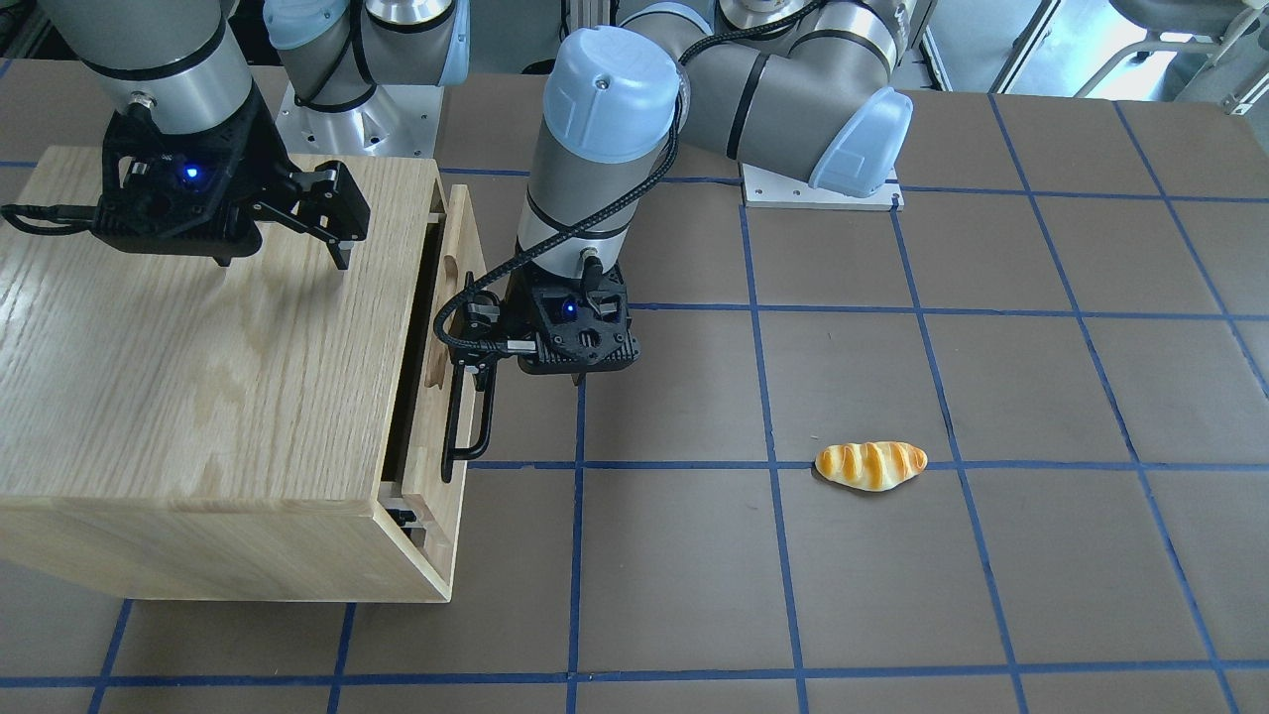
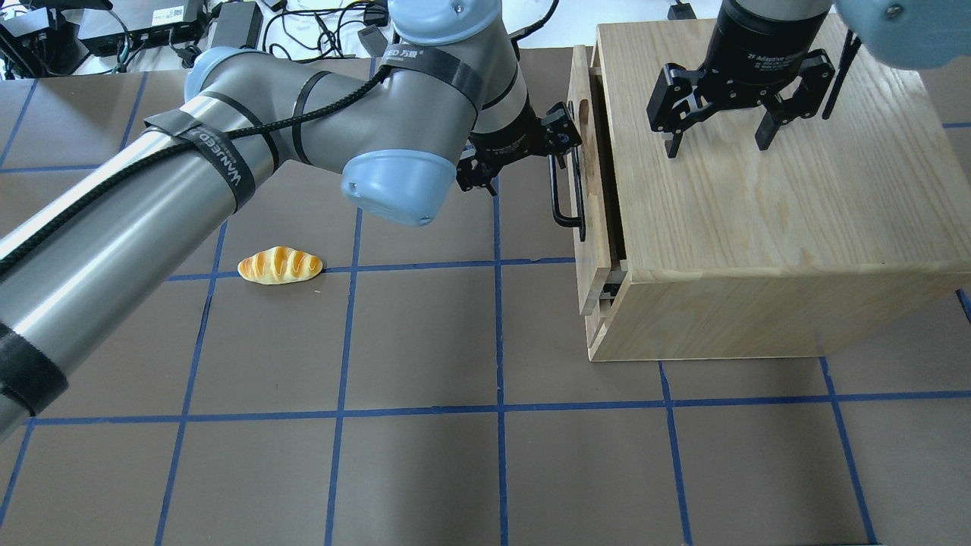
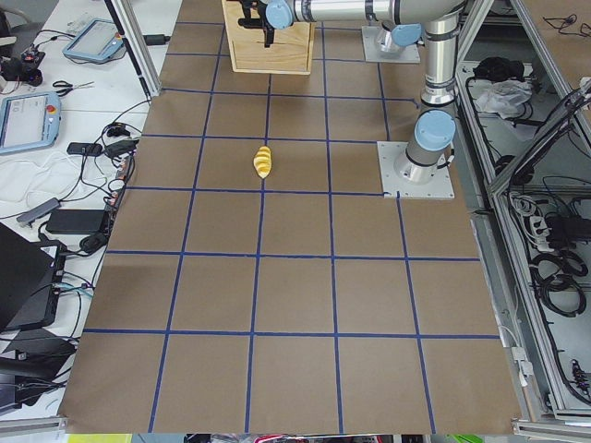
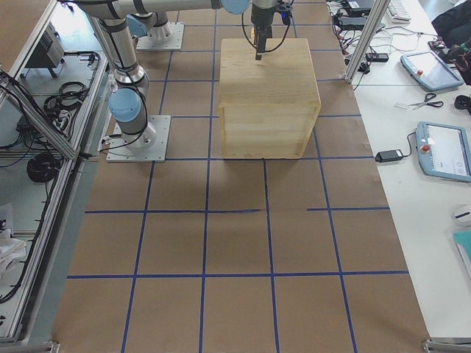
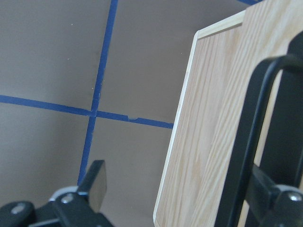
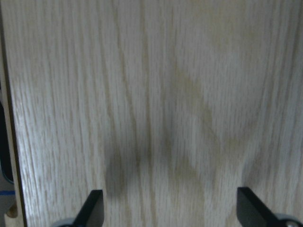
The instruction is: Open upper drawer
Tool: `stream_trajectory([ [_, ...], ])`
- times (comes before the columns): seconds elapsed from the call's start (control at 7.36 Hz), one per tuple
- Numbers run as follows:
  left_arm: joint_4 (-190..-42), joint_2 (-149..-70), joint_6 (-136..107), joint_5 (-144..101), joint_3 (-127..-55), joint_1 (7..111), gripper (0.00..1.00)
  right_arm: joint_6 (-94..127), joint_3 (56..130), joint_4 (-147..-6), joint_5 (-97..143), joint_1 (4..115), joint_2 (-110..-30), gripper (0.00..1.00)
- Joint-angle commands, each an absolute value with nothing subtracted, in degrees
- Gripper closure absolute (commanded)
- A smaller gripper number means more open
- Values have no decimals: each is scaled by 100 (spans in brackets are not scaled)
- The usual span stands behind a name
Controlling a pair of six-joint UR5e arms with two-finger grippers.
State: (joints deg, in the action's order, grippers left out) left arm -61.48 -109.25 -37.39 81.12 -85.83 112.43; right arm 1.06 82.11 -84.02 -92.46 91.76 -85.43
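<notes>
The light wooden cabinet [image 1: 198,377] stands on the table, also in the overhead view [image 2: 758,227]. Its upper drawer front [image 2: 595,258] stands a little out from the body, with a dark gap behind it. My left gripper [image 1: 471,332] is at the drawer's black handle [image 1: 485,421]. In the left wrist view the gripper [image 5: 182,189] is open, with the handle [image 5: 241,142] between the fingers [image 5: 97,187], close to the right-hand one. My right gripper [image 2: 717,140] is open and empty, pointing down at the cabinet's top.
A bread roll [image 1: 870,465] lies on the brown mat, well away from the cabinet, also in the overhead view [image 2: 279,265]. Blue tape lines grid the table. The left arm reaches across the table's middle toward the drawer.
</notes>
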Motion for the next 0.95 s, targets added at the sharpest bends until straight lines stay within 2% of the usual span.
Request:
stream_trajectory([
  [0.0,-6267,-10872,-3735,8121,-8595,11215,0,105,8218,-8402,-9246,9176,-8543,0],
  [0.81,-6311,-10863,-3481,8437,-8604,11074,0,105,8218,-8402,-9246,9176,-8543,0],
])
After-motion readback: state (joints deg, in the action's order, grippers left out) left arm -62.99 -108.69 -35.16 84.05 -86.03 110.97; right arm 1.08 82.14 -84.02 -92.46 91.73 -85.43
